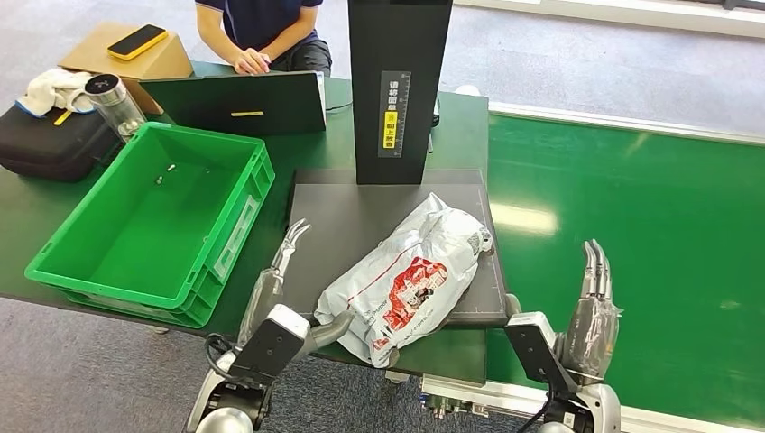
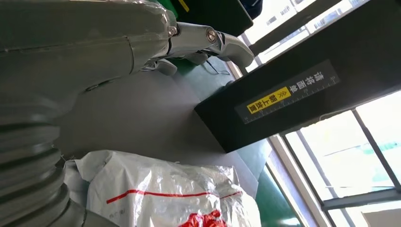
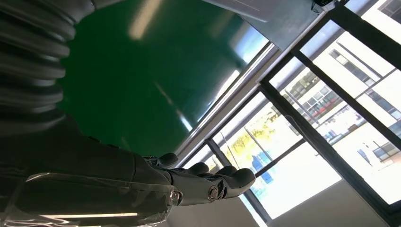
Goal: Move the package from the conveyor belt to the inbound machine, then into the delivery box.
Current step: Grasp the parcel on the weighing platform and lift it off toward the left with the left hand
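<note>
The package (image 1: 406, 280), a white plastic bag with red print, lies on the dark platform of the inbound machine (image 1: 347, 225), below its black upright column (image 1: 397, 86). My left hand (image 1: 275, 275) hovers just left of the bag with fingers stretched out, holding nothing. The left wrist view has the same bag (image 2: 156, 194) close under my hand (image 2: 142, 42), fingers (image 2: 222, 42) straight toward the column (image 2: 293, 94). Over the green conveyor belt (image 1: 649, 234), my right hand (image 1: 591, 311) is flat and empty, right of the bag. The green delivery box (image 1: 153, 221) stands empty to the left.
A person sits at the far side of the table behind a laptop (image 1: 239, 104). A black case (image 1: 45, 140), a tumbler (image 1: 113, 104) and a cardboard box with a yellow phone (image 1: 135, 41) stand at the back left. The right wrist view faces windows (image 3: 331, 118).
</note>
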